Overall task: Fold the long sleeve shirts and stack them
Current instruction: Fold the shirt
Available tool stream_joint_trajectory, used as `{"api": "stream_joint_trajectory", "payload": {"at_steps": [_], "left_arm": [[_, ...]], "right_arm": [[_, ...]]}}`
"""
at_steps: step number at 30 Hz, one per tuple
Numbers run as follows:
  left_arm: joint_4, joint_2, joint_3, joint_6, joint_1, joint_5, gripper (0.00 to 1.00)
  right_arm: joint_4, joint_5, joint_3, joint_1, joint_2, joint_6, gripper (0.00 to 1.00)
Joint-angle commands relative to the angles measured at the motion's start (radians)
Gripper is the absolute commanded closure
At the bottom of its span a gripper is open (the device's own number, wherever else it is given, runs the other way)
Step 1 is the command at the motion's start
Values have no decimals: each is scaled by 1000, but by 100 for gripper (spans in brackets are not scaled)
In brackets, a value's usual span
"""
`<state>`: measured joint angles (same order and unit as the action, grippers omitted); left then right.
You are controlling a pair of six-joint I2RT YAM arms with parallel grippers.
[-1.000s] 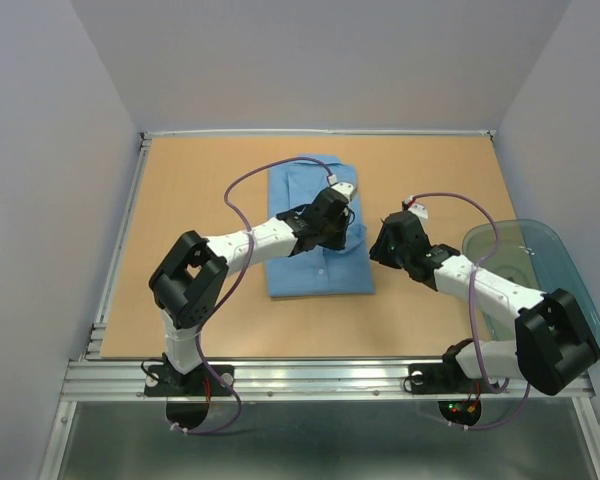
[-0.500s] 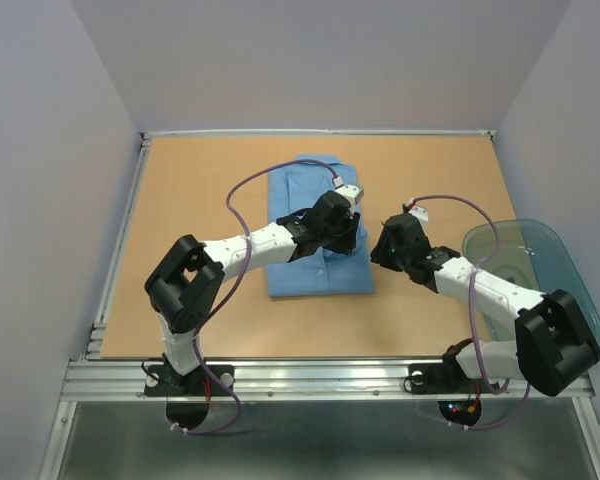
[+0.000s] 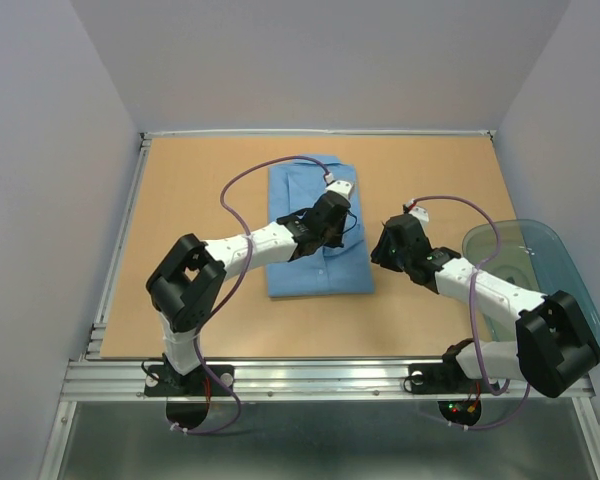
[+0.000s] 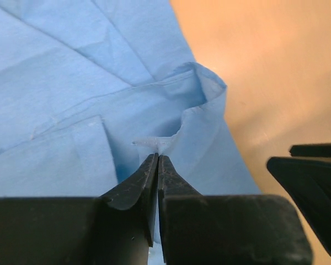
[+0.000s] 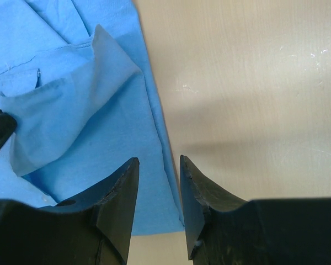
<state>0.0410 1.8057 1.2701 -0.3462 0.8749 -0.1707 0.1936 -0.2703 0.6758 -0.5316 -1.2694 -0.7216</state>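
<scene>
Left gripper (image 4: 158, 157) clamped on thin shirt (image 4: 71, 83) edge — fold may be dragged undone if lifted; right gripper (image 5: 158, 160) half-open, empty.

Centre foreground: my left gripper (image 4: 158, 159), black, jaws pressed together on a thin pale ridge of cloth at their tips. Ahead and left of the jaws: light blue shirt (image 4: 71, 105), creased, with stitched seams and one edge curled up just beyond the tips. Right of the jaws: tan table (image 4: 276, 66). Far right, level with the jaws: black angular part (image 4: 314, 179), cut off by the frame edge.
</scene>
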Motion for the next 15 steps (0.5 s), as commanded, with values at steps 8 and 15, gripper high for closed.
{"api": "stream_joint_trajectory", "payload": {"at_steps": [8, 15], "left_arm": [[59, 17, 89, -2, -24, -236, 41], [88, -74, 48, -56, -47, -259, 17]], "right_arm": [[-34, -15, 1, -1, 30, 22, 59], [-37, 20, 74, -1, 15, 85, 59]]}}
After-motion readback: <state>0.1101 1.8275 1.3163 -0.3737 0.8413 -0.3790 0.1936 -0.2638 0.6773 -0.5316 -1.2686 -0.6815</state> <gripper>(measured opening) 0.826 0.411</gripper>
